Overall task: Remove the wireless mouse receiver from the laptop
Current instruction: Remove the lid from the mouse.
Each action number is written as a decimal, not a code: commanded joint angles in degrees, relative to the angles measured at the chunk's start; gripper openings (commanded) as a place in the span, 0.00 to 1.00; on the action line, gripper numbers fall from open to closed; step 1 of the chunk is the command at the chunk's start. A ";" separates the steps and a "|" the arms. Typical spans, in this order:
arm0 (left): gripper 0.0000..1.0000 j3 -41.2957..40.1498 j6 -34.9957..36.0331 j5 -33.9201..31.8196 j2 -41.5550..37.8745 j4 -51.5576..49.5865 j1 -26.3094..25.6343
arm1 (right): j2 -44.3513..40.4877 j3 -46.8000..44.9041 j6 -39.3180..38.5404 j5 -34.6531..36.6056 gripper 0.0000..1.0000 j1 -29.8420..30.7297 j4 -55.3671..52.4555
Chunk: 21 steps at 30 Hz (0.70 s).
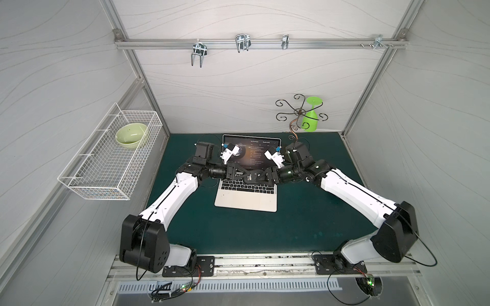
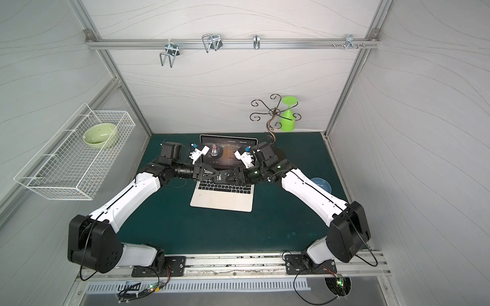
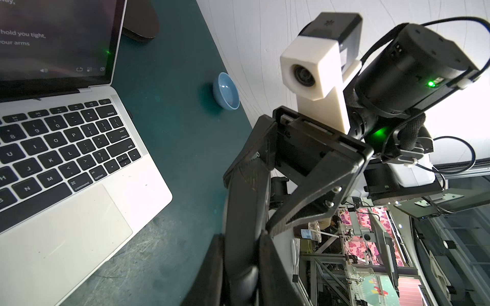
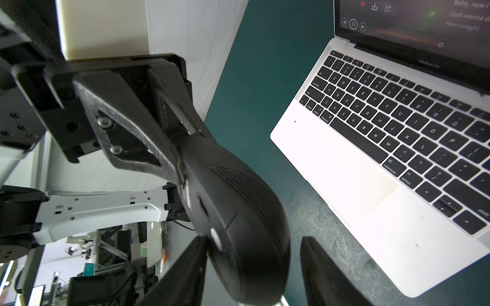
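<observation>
Centrally on the dark green mat (image 1: 238,233) sits the open laptop (image 1: 245,201), screen lit, nearer the back wall. Above its keyboard the left gripper (image 4: 183,164) clamps a black mouse (image 4: 244,212); the right gripper (image 4: 253,238) has its fingers apart on either side of it. A small blue bowl (image 2: 322,184) lies near the right wall. On the left wall a white wire basket (image 1: 110,159) holds a pale green bowl (image 1: 131,135). A hook rail (image 1: 238,43) crosses the back panel, and a scrolled stand (image 1: 299,112) carries an inverted green goblet (image 1: 310,119).

bowl (image 1: 131,135) in basket (image 1: 79,182), left of laptop (image 1: 245,201)
</observation>
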 commanded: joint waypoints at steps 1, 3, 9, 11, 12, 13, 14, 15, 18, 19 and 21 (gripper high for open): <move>0.00 0.44 -0.16 2.30 -1.55 1.41 -0.31 | 0.19 0.62 0.44 0.84 0.52 0.34 0.98; 0.00 0.47 -0.07 2.29 -1.57 1.31 -0.30 | -0.05 0.52 0.52 1.00 0.47 0.39 1.14; 0.00 0.48 0.18 2.29 -1.40 0.97 -0.31 | -0.64 -0.19 0.84 1.47 0.39 0.20 1.48; 0.00 0.48 0.17 2.37 -1.15 1.04 -0.31 | -0.56 -0.41 1.20 1.19 0.39 0.21 1.98; 0.00 0.48 0.20 2.42 -1.06 0.94 -0.31 | -0.52 -0.54 1.38 1.14 0.41 0.15 2.18; 0.00 0.50 0.09 2.42 -1.13 0.93 -0.39 | -0.51 -0.59 1.47 0.82 0.43 0.11 2.50; 0.00 0.45 0.11 2.56 -1.04 0.98 -0.39 | -0.47 -0.63 1.63 0.52 0.51 0.11 2.77; 0.00 0.35 0.04 2.55 -0.96 1.01 -0.39 | -0.58 -0.72 1.88 0.45 0.61 0.07 2.83; 0.00 0.44 -0.07 2.89 -0.73 1.05 -0.49 | -0.95 -1.24 2.52 0.08 0.67 -0.70 3.25; 0.00 0.47 -0.11 2.90 -0.69 1.02 -0.53 | -1.29 -1.78 3.04 -0.37 0.67 -1.14 3.85; 0.00 0.50 -0.09 2.90 -0.53 1.01 -0.49 | -2.45 -3.43 4.61 -1.63 0.65 -2.35 5.84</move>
